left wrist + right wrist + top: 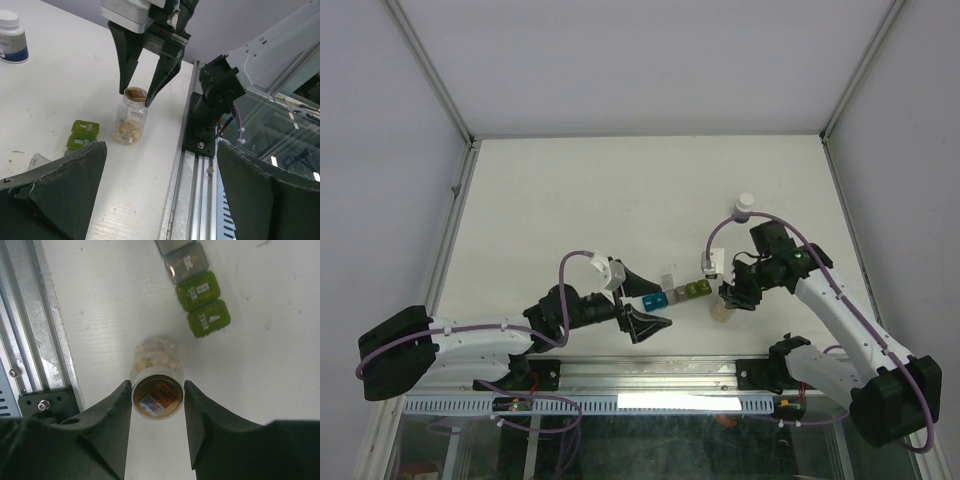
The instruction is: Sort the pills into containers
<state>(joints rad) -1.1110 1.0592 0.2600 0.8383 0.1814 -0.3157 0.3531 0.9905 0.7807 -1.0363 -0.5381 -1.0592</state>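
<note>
The containers (677,294) are a strip of small coloured cubes lying near the table's front edge. Only the green end shows in the left wrist view (82,134); the grey and green cubes show in the right wrist view (200,300). A clear, capless pill bottle (156,390) with yellowish pills stands upright just right of the strip (722,312). My right gripper (158,392) comes down from above with a finger on each side of the bottle's rim (135,95). My left gripper (655,302) is wide open and empty at the strip's blue end (160,170).
A white pill bottle (745,205) with its cap on stands further back on the right, also seen in the left wrist view (11,37). A small white object (712,262) lies behind the strip. The metal rail (200,190) runs along the near table edge.
</note>
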